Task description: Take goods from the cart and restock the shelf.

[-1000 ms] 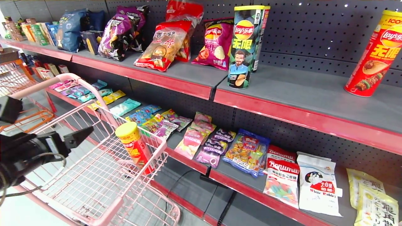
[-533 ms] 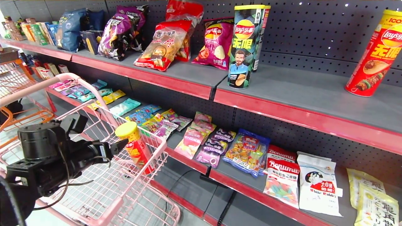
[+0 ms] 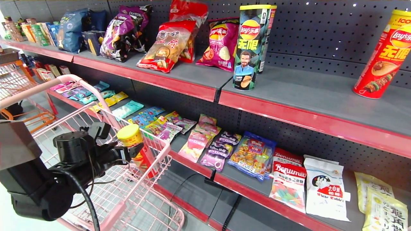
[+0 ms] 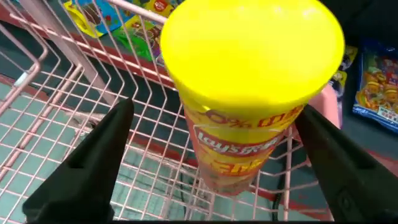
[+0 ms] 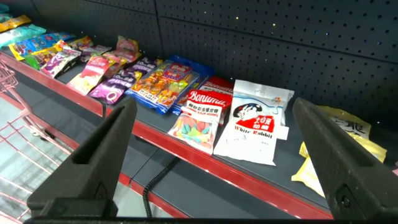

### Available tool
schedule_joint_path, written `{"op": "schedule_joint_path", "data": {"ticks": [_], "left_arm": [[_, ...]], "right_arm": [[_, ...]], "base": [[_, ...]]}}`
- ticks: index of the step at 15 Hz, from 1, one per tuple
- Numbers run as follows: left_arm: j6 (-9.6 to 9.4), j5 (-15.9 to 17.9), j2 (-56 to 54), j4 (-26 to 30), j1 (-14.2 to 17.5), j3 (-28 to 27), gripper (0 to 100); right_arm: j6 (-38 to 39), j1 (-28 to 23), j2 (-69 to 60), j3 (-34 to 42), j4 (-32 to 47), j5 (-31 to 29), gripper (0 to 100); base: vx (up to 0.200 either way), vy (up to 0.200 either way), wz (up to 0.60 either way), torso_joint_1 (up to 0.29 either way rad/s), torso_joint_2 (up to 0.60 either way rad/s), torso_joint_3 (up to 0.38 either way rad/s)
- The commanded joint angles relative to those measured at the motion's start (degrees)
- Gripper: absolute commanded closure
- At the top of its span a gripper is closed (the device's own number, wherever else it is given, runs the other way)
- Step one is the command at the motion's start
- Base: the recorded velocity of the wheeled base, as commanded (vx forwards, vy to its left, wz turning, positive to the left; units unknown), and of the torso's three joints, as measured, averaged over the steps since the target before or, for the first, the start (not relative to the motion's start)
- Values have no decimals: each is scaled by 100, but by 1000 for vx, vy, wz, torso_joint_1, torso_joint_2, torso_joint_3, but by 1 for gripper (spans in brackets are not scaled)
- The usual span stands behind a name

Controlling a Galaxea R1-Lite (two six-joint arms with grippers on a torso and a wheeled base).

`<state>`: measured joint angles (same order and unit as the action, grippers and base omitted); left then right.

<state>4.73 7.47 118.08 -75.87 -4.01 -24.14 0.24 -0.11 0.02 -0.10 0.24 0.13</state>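
The red chip can (image 3: 130, 136) stands upright in the pink cart (image 3: 162, 141), in the corner nearest the shelves, with its long axis vertical and its yellow lid facing up. The cart's wire walls close it in on two sides, and its lid rises above their rim; the side toward the cart's middle is open.

The left tool (image 4: 214, 115) is inside the cart at the height of the can's upper part. Its fingers are spread, one on each side of the can just below the lid, with a gap showing only on the left side.

On the upper shelf (image 3: 305, 89) a broad bare stretch lies between the dark can (image 3: 249, 48) and the tall red can (image 3: 382, 54), bounded in front by a red lip.

The right tool (image 5: 212, 106) is spread wide and holds nothing, above the lower shelf's snack bags (image 5: 258, 121).
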Motion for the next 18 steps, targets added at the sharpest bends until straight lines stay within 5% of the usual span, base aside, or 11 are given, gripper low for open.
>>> {"op": "schedule_joint_path", "data": {"ticks": [1,4,5,10,12,13,16,18], "left_arm": [[2,0,286,2,-56,-223,0],[2,-44,427,2,-205,-416,0],[2,-62,514,-15,-267,-443,100],[10,-62,286,90,-320,-346,100],[37,-44,-461,820,-188,-548,100],[37,-18,-953,1426,-117,-847,100],[107,281,-3177,4731,-12,-2262,100],[107,334,-3977,5838,-21,-2904,100]], "right_arm": [[-7,2,6,1,2,4,0],[-7,2,6,1,2,-5,0],[-7,2,6,1,2,4,0],[2,2,6,1,2,4,0],[2,2,-2,1,2,4,0],[2,2,6,1,2,4,0],[11,2,-2,1,2,4,0],[11,2,6,1,2,4,0]], "base": [[0,0,0,0,0,0],[0,0,0,0,0,0],[0,0,0,0,0,0],[0,0,0,0,0,0],[0,0,0,0,0,0],[0,0,0,0,0,0],[0,0,0,0,0,0],[0,0,0,0,0,0]]}}
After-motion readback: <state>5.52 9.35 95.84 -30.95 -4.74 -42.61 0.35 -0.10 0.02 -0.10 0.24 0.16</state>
